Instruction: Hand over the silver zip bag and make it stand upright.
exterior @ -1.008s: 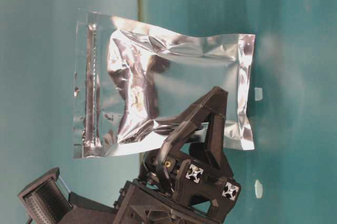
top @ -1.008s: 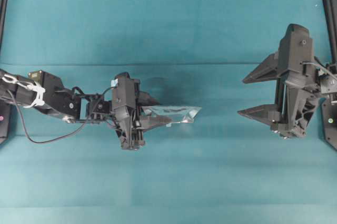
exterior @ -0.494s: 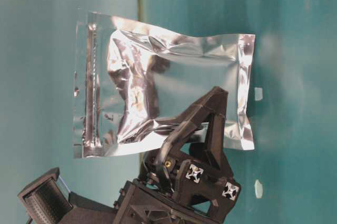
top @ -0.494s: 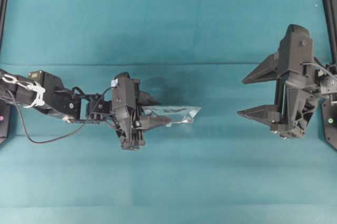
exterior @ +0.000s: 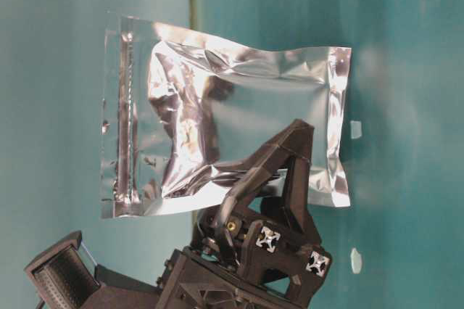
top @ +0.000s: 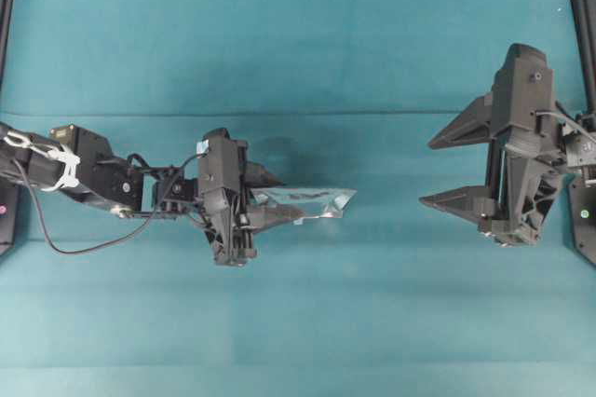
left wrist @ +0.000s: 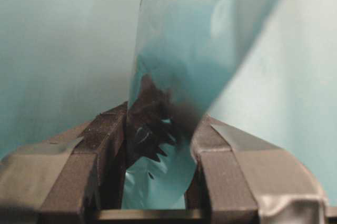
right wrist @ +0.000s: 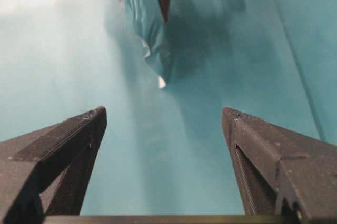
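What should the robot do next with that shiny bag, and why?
Probably bring the right hand across to the silver zip bag. The left hand is shut on one edge of it and holds it out, while the right hand is wide open, empty, and well apart from the bag's free end.

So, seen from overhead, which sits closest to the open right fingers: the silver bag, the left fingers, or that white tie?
From the right fingers:
1. silver zip bag, centre, free end pointing their way.
2. left fingers, just left of that, clamping the bag.
3. white tie, far left on the arm.
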